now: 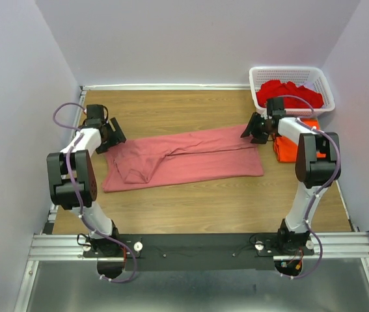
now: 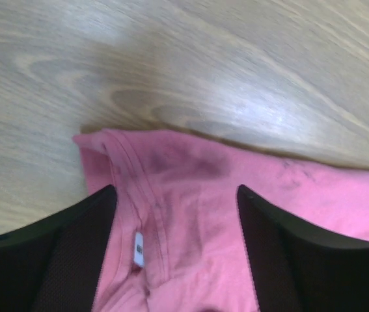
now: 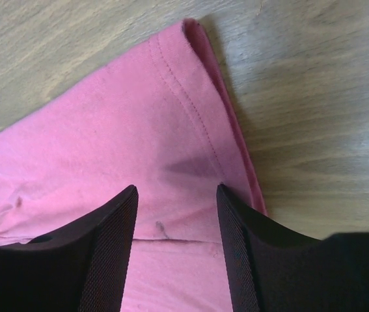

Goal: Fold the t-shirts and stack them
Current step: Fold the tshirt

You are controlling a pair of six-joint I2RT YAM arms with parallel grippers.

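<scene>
Poised open-jawed over the salmon-pink t-shirt (image 1: 191,159), left gripper (image 2: 176,192) at collar (image 2: 132,172), right gripper (image 3: 176,188) at hem (image 3: 191,97), having just let go of a fold.

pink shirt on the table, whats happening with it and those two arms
Two robot arms are working on a large salmon-pink cloth t-shirt, which lies on the wooden table folded lengthwise into a long strip. The left end effector hovers open over its collar end, the right end effector open over the opposite hem corner; neither grips the cloth. A bright orange folded t-shirt sits beside the right arm, and deep red t-shirts wait in the white plastic lattice basket at the far right corner.
</scene>
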